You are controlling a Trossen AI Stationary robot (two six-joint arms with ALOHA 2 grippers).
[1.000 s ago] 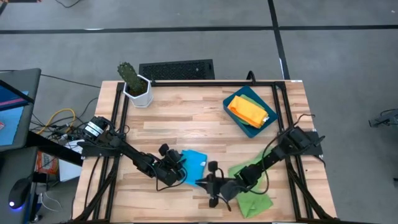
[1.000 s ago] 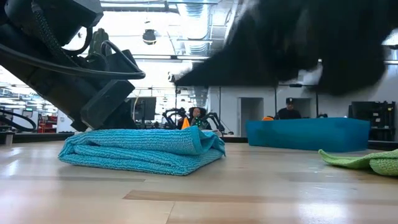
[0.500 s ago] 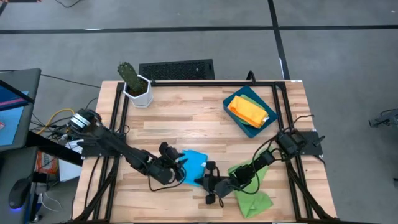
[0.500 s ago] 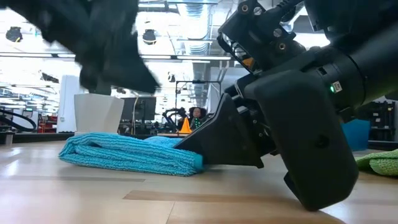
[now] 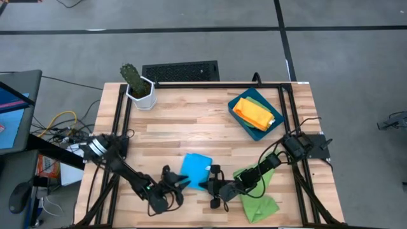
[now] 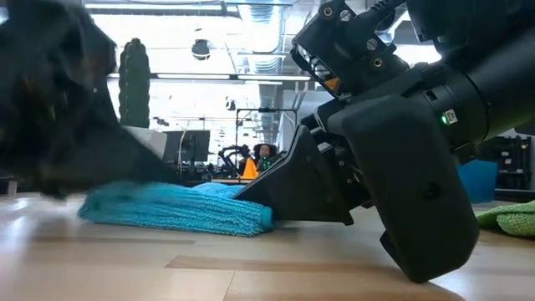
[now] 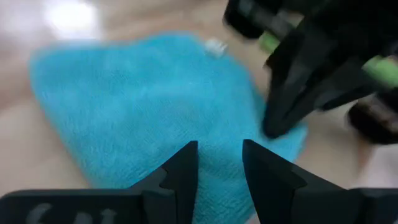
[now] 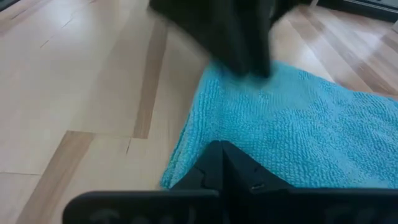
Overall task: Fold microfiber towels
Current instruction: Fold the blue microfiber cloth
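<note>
bare wood spans the table's (image 5: 191, 124) middle. blue towel (image 5: 195, 168) near front, hemmed by left gripper (image 5: 170, 189) and right gripper (image 5: 205, 185); tray (image 5: 245, 126) far right, planter (image 5: 140, 93) far left.

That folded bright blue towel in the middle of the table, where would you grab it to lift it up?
Probably at the thick folded edge of the bright blue microfiber towel, coming in low and level along the wooden table. The low view shows stacked layers closing at that rounded edge, so one pinch there should catch them all. The right gripper is already at that edge; the left gripper sits over the opposite side.
</note>
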